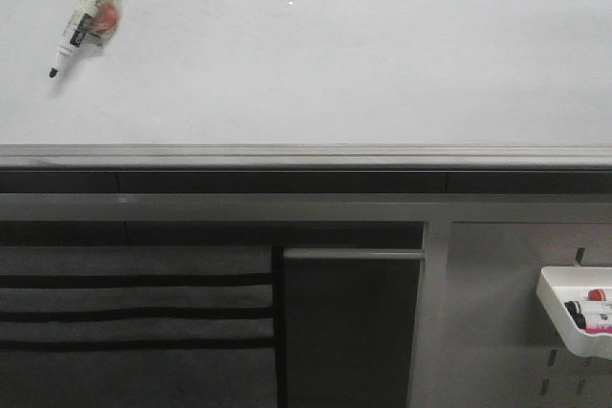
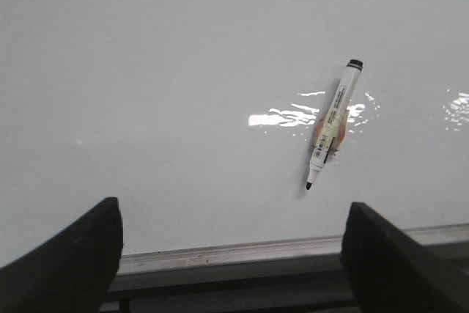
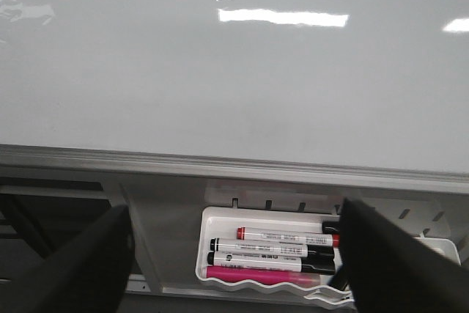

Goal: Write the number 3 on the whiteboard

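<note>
The whiteboard point(image 1: 335, 64) is large, glossy white and blank, with a grey metal edge rail along its lower side; no number 3 shows on it. An uncapped white marker with a black tip point(image 1: 88, 11) sticks to the board at its upper left, and shows in the left wrist view point(image 2: 333, 126). My left gripper point(image 2: 234, 254) is open and empty, facing the board's lower edge, short of the marker. My right gripper point(image 3: 234, 262) is open and empty, in front of the white tray. Neither gripper shows in the front view.
A white tray point(image 3: 220, 218) hangs on the grey pegboard panel point(image 1: 497, 332) below the board at the right, holding several markers point(image 3: 286, 247), one pink, one red-capped. It also shows in the front view point(image 1: 555, 293). A dark slatted panel point(image 1: 134, 312) lies lower left.
</note>
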Controlling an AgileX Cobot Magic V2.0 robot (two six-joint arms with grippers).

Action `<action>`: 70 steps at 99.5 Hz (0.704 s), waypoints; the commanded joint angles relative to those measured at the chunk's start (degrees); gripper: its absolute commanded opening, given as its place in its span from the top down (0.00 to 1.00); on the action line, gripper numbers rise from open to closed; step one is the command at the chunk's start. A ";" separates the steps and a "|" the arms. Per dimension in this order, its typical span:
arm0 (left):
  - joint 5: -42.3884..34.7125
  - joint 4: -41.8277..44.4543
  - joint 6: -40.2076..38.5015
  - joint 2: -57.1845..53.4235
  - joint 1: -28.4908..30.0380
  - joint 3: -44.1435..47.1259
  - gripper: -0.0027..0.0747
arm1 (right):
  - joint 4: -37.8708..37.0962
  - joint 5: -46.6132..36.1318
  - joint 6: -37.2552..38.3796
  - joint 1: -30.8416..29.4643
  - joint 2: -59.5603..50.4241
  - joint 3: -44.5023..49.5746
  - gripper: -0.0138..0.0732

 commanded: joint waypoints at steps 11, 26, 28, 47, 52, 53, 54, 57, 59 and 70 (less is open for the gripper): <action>-5.45 0.06 6.02 7.70 -6.31 -1.89 0.23 | 2.96 -4.57 -0.42 -0.29 0.57 -2.22 0.24; -7.57 3.14 6.92 17.44 -11.77 -1.89 0.23 | 2.96 -4.79 -0.42 -0.29 0.57 -2.22 0.24; -7.90 3.45 6.92 18.44 -12.06 -1.89 0.23 | 2.96 -4.79 -0.42 -0.29 0.57 -2.22 0.24; -13.95 4.81 6.92 31.57 -12.41 -4.44 0.23 | 2.96 -4.79 -0.42 -0.29 0.57 -2.22 0.24; -14.85 5.08 6.92 34.57 -12.41 -6.10 0.23 | 2.96 -4.79 -0.42 -0.29 0.57 -2.22 0.24; -14.98 5.08 6.92 34.99 -12.41 -6.60 0.23 | 2.96 -4.68 -0.42 -0.29 0.57 -2.22 0.24; -15.19 5.20 6.92 35.80 -12.41 -6.87 0.23 | 2.96 -4.69 -0.42 -0.29 0.57 -2.22 0.24; -15.57 5.60 6.92 37.46 -12.41 -7.89 0.23 | 2.96 -4.69 -0.42 -0.29 0.57 -2.22 0.24; -15.83 5.99 6.92 38.68 -12.41 -8.66 0.23 | 2.96 -4.69 -0.42 -0.29 0.57 -2.22 0.24; -16.16 7.22 6.92 44.36 -12.41 -12.81 0.23 | 2.96 -4.69 -0.42 -0.29 0.57 -2.22 0.24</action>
